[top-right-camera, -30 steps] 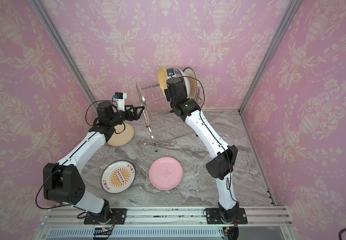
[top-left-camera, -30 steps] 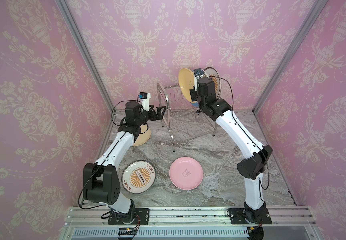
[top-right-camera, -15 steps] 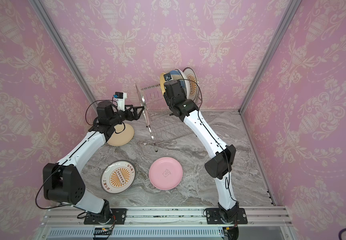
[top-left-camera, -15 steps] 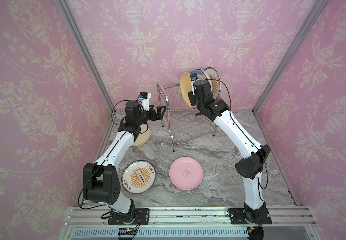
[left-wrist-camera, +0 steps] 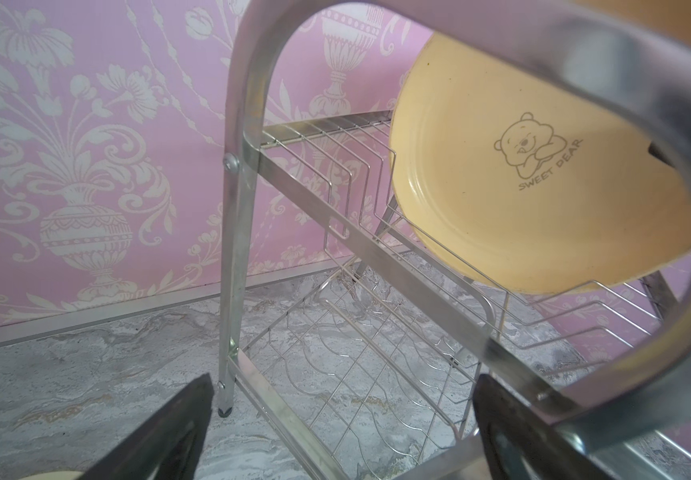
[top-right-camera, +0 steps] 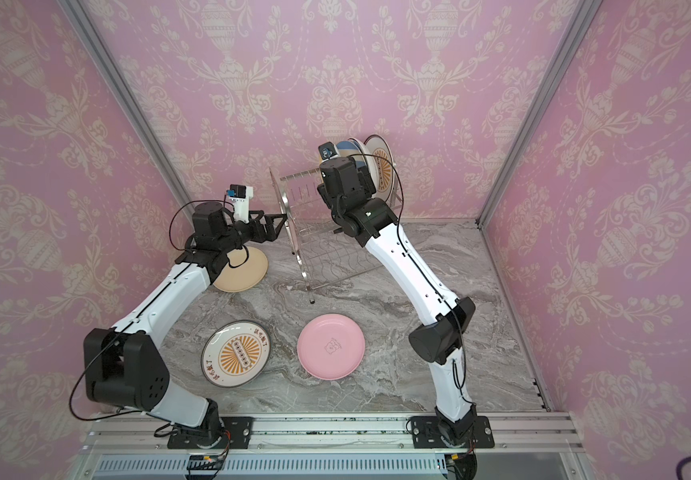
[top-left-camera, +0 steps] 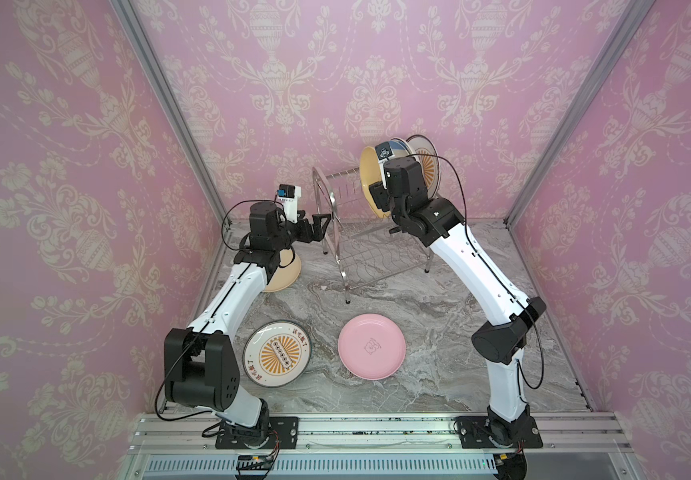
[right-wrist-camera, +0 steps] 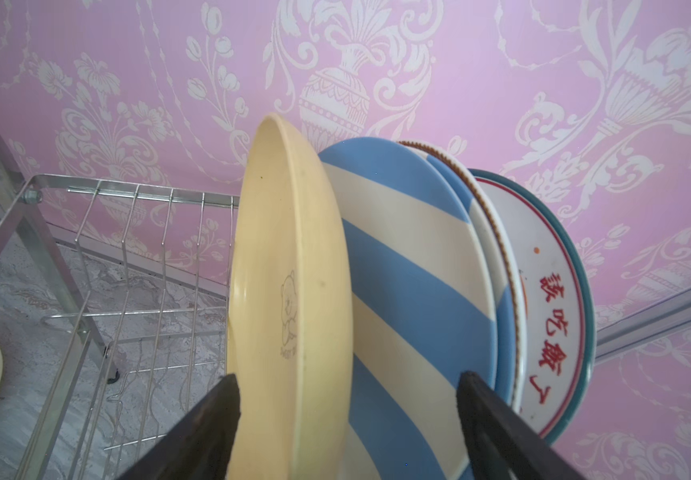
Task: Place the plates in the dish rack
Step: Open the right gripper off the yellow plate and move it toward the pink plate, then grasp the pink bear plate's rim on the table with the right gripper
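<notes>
Room: pink damask wallpaper (top-left-camera: 335, 62) closes three sides of a grey marble tabletop (top-left-camera: 418, 299).
Dish rack: the dish rack (top-left-camera: 371, 259) stands at the far centre of the tabletop; its lower shelf looks bare.
Racked plates: on the right part of the upper tier, the yellow plate (right-wrist-camera: 290, 291) stands on edge. It leans against a blue-white striped plate (right-wrist-camera: 410, 266). More rims follow, and the racked sunburst plate (right-wrist-camera: 551, 299) is at the right end.
Plates left: the cream plate (top-right-camera: 240, 270) lies far left, partly under the left arm. The second sunburst plate (top-left-camera: 278, 353) and the pink plate (top-left-camera: 371, 345) lie flat, near centre.
Right gripper: the right gripper (right-wrist-camera: 348, 376) has its jaws spread wide, straddling the yellow and striped plates low on their rims. It looks released, though one finger is very close to the yellow face.
Step in hand: probably letting go of the yellow plate. To do this well, the jaws should clear both faces. The gripper should then back out along the plate's plane, so no finger drags the rim out of its slot or tips the row.
Right arm pose: the arm rises from its near-right base, bends at the elbow, and reaches far and left to the upper tier with the wrist turned upward.
Left gripper: the left gripper (left-wrist-camera: 344, 377) is spread apart at the rack's left looped frame (left-wrist-camera: 236, 249). It holds nothing, and contact with the tube cannot be told.
Left arm pose: the arm stretches from the near left to the far side, with the gripper pointing right.
</notes>
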Robot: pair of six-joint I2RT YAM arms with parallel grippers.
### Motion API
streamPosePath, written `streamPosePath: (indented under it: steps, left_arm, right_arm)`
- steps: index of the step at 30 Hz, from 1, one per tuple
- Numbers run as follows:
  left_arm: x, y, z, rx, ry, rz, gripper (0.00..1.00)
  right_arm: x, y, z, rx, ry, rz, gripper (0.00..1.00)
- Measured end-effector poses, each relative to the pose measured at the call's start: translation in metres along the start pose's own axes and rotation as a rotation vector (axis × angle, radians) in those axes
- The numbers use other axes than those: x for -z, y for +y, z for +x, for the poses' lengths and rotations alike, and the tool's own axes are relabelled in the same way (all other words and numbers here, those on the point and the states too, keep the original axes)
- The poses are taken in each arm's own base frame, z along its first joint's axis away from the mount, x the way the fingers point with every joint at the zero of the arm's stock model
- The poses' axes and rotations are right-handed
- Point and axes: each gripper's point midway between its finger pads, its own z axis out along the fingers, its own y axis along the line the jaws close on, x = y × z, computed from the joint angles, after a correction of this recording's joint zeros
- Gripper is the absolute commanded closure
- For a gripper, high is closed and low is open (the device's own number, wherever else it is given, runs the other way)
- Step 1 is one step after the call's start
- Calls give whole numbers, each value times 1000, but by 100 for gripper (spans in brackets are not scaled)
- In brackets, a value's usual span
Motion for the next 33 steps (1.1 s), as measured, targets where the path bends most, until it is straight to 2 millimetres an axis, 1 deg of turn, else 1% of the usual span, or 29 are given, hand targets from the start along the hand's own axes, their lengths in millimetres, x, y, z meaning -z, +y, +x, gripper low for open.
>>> streamPosePath:
  steps: [3,4,6,9,11,12,13,14,15,17,20,22,24,25,27,31,33]
  left_arm:
    - [1,-1,-1,0,0,0,1]
    - [1,-1,-2,0,0,-1,1]
    - [2,-1,-2,1,1,-1,1]
    - [3,-1,0,9,15,-5,1]
    - [6,-1,2,15,28,-9,1]
    - [8,-2,3,19,33,-13,1]
    - [11,-3,3,20,36,-14,1]
    - [14,-4,3,21,37,-15,1]
    - [19,-7,4,22,38,-16,1]
    - [29,-11,9,26,43,-18,1]
    - [46,-16,24,43,63,-25,1]
    - [56,-16,41,65,93,-35,1]
    - [62,-15,61,96,130,-47,1]
    - [65,-13,73,112,152,-52,1]
    - [69,-11,97,153,194,-60,1]
    - [75,-10,143,214,285,-63,1]
    - [78,-11,156,223,309,-62,1]
  right_arm:
    - [19,-9,4,-8,18,-11,14]
    - [29,-14,5,-19,20,-16,14]
    - [51,-27,9,-49,26,-29,12]
    - [91,-50,23,-117,50,-76,13]
    - [115,-64,40,-181,80,-117,14]
    - [126,-69,53,-216,103,-142,14]
    - [135,-71,73,-251,140,-171,16]
    - [140,-70,89,-275,174,-192,16]
    - [145,-65,116,-305,230,-220,17]
    - [151,-46,167,-346,342,-276,18]
    - [156,-6,253,-398,530,-354,21]
    - [161,19,312,-431,663,-387,22]
    - [167,34,353,-461,755,-404,23]
    - [170,40,368,-476,787,-415,23]
    - [173,50,384,-513,809,-441,23]
    - [173,72,395,-552,815,-516,23]
    - [172,83,396,-556,809,-553,23]
